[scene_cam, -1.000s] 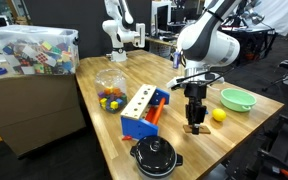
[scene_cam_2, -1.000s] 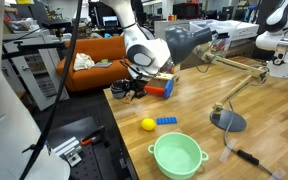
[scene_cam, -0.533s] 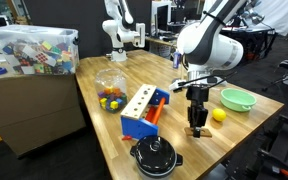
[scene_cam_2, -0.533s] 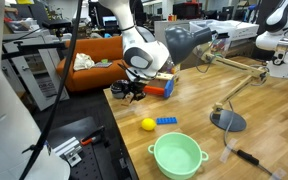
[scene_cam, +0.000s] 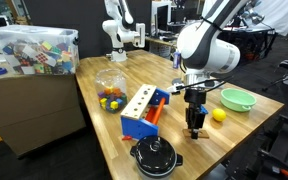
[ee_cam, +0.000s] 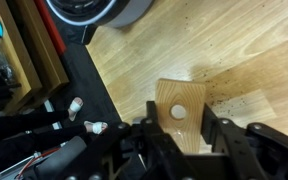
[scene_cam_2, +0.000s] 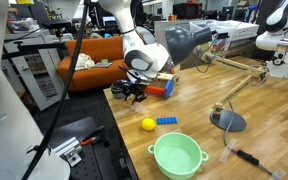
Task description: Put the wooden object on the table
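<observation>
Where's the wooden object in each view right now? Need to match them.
Exterior view: wooden object in the gripper, right of centre, low.
Exterior view: not discernible; hidden by the gripper, left of centre.
Wrist view: lower centre, between the fingers.
Shared landmark: the table edge beside it.

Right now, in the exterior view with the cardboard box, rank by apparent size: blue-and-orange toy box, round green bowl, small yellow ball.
1. blue-and-orange toy box
2. round green bowl
3. small yellow ball
</observation>
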Controlling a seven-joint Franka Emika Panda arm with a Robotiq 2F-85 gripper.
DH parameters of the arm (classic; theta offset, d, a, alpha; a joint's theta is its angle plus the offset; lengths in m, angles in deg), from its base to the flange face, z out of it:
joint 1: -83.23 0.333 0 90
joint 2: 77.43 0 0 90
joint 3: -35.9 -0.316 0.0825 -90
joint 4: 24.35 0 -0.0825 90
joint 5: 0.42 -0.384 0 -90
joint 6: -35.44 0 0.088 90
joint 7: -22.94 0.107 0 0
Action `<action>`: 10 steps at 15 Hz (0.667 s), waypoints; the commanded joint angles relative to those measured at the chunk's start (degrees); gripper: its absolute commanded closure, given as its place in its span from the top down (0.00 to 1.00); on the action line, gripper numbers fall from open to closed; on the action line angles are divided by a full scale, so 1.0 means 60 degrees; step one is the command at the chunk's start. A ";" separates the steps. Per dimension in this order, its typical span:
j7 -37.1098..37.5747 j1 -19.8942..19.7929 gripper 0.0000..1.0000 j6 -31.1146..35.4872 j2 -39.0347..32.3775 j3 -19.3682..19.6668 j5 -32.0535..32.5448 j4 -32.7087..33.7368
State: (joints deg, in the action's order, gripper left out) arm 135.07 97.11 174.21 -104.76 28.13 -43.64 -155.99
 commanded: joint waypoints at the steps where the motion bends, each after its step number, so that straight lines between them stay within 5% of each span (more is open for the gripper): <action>1: -0.0080 0.0019 0.73 0.0110 -0.0147 0.0030 0.0163 0.0202; 5: -0.0109 0.0006 0.99 0.0091 -0.0175 0.0023 0.0195 0.0282; 10: -0.0370 -0.0039 1.00 0.0262 0.0237 -0.0115 -0.0023 0.0051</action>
State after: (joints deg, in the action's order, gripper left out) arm 134.68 97.11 174.51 -105.13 28.13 -43.16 -154.77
